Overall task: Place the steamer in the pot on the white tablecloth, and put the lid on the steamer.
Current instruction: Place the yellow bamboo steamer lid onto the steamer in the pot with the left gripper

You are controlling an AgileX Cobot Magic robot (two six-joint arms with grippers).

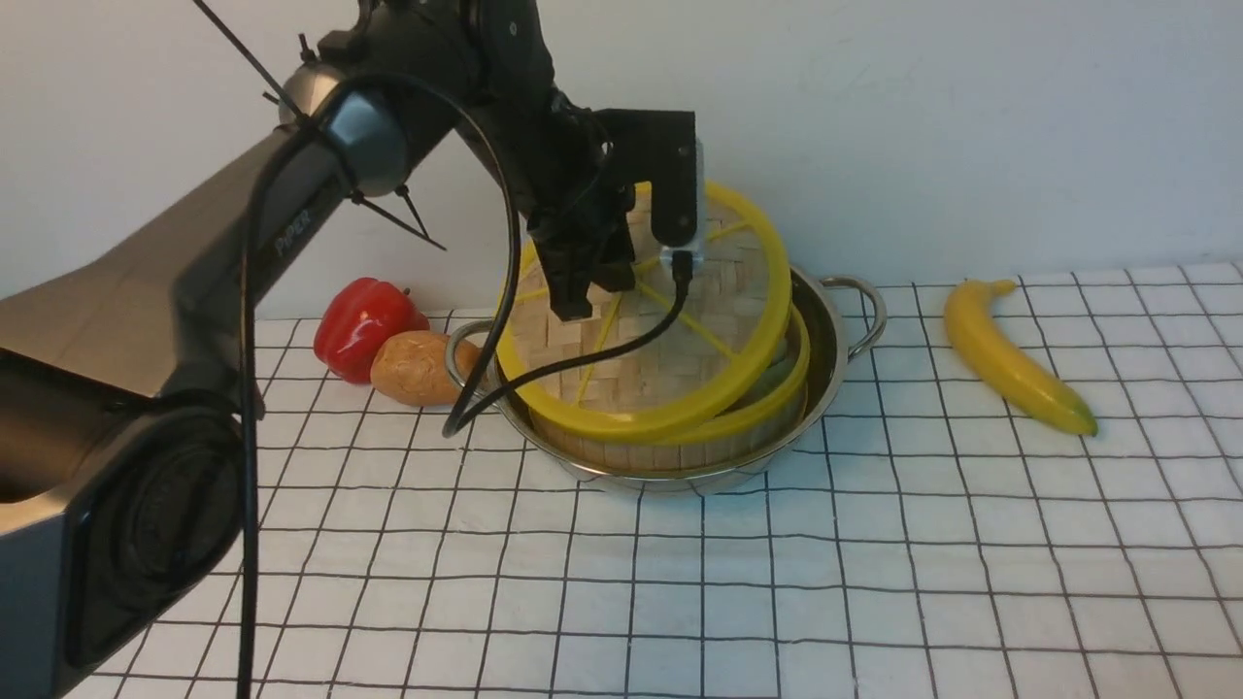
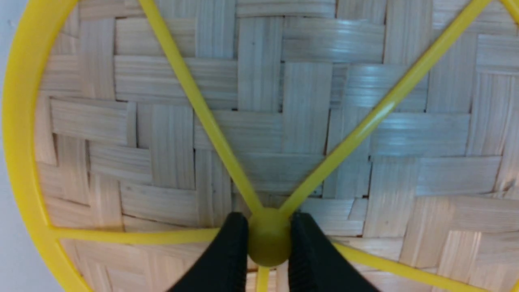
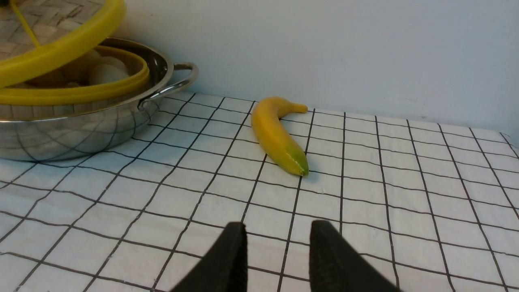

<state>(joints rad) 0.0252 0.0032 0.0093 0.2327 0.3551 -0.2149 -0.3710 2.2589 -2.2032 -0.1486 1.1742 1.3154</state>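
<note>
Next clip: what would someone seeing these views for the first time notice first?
The big yellow-rimmed woven lid stands out, held tilted over the steamer in the steel pot near the wall, with the left gripper pinching it at its centre. To the right, a banana lies alone on the gridded white tablecloth. Left of the pot sit a red bell pepper and a potato.
</note>
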